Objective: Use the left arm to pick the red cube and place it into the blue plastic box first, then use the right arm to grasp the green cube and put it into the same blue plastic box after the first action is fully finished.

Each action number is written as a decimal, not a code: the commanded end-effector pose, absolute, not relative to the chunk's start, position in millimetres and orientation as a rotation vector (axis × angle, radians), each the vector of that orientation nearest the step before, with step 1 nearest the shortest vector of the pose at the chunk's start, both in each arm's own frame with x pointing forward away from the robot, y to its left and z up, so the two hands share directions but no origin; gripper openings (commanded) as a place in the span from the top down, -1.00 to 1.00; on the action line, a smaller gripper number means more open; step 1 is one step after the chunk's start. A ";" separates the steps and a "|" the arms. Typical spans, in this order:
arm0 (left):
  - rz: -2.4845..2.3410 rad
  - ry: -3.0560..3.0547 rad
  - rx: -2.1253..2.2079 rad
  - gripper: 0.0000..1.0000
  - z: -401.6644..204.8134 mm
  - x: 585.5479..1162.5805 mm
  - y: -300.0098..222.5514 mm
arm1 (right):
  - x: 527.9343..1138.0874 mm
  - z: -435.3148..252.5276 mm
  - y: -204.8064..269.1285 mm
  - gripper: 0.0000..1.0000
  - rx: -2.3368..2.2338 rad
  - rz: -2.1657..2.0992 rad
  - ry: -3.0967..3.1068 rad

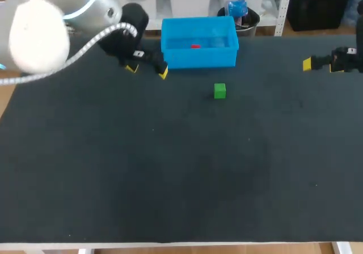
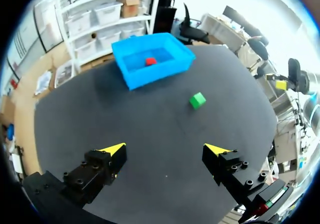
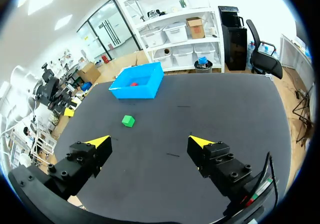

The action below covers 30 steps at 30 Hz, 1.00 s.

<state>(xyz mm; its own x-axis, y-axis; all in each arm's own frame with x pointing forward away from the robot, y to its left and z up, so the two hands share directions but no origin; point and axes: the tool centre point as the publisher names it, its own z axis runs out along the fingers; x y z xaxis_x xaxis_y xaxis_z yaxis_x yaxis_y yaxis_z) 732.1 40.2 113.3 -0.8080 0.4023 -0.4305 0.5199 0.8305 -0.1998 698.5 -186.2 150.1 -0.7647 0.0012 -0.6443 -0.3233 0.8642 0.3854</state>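
From where I stand, the dark table [image 1: 170, 180] stretches away from the near edge. Past the middle, the green cube [image 1: 220, 90] sits alone on the mat, a little in front of the blue plastic box [image 1: 199, 42] and not touching it. Off to the right edge, well apart from that cube, the right gripper [image 1: 319, 67] hangs with its yellow-tipped fingers spread wide and nothing between them. On the other side, the left gripper [image 1: 147, 70] hovers just beside the box's front left corner, fingers also wide apart and holding nothing. At the far edge, the red cube [image 1: 195, 46] lies on the floor of the box.
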 end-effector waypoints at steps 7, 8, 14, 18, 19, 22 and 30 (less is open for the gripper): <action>-0.525 2.427 0.635 -1.00 104.6 713.0 53.4 | 699.0 150.0 -185.7 -1.00 -0.232 0.637 2.372; -0.524 2.431 0.641 -1.00 105.0 713.2 54.1 | 699.0 150.0 -185.7 -1.00 -0.232 0.637 2.372; -0.494 2.456 0.663 -1.00 107.4 715.4 56.7 | 699.0 150.0 -185.7 -1.00 -0.232 0.637 2.372; -0.494 2.456 0.663 -1.00 107.4 715.4 56.7 | 699.0 150.0 -185.7 -1.00 -0.232 0.637 2.372; -0.494 2.456 0.663 -1.00 107.4 715.4 56.7 | 699.0 150.0 -185.7 -1.00 -0.232 0.637 2.372; -0.494 2.456 0.663 -1.00 107.4 715.4 56.7 | 699.0 150.0 -185.7 -1.00 -0.232 0.637 2.372; -0.494 2.456 0.663 -1.00 107.4 715.4 56.7 | 720.9 158.3 -160.6 -1.00 -0.264 0.515 2.487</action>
<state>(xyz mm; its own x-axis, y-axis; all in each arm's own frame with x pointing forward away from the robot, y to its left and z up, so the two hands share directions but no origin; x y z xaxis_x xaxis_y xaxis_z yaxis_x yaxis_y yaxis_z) 714.5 55.2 107.9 -0.7331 0.3486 -0.5841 0.5444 0.8155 -0.1965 703.9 -182.0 149.2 -0.7754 -0.0488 -0.6296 -0.3431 0.8695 0.3553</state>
